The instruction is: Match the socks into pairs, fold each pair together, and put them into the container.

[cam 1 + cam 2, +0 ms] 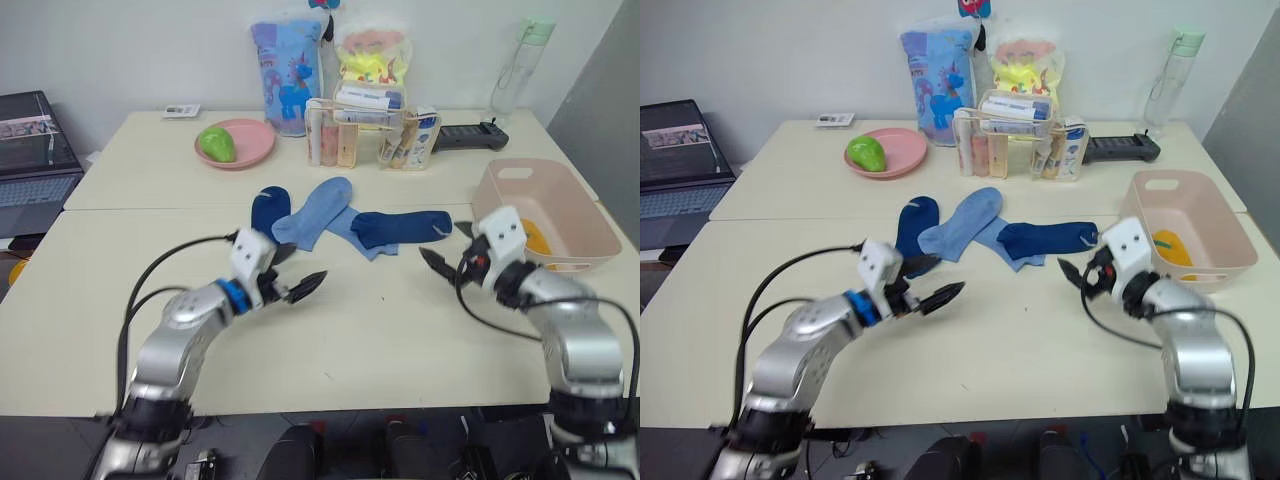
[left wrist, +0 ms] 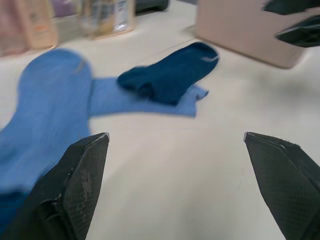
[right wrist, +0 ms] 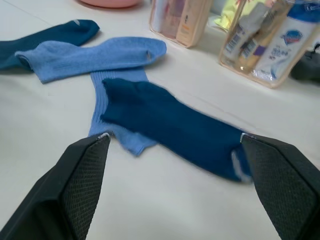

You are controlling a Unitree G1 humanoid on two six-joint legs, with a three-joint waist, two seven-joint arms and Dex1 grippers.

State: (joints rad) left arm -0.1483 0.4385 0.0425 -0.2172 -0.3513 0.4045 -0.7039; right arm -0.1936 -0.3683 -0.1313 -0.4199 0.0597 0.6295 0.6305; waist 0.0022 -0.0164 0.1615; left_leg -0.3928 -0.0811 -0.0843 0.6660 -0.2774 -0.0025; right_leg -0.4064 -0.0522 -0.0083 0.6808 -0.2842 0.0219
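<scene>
Both jaws are wide open, empty: left gripper [image 1: 297, 285] lower middle, right gripper [image 1: 445, 262] right of middle. Four socks lie mid-frame, a navy sock [image 1: 400, 227] over a light blue sock [image 1: 318, 211]. Something yellow sits in the pink basin [image 1: 578, 231]. Socks look soft, light and floppy; pinch the navy cuff.

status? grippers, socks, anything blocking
Left gripper and right gripper open, empty. Two navy socks and two light blue socks loose on table; yellow in container. Nothing blocking.
</scene>
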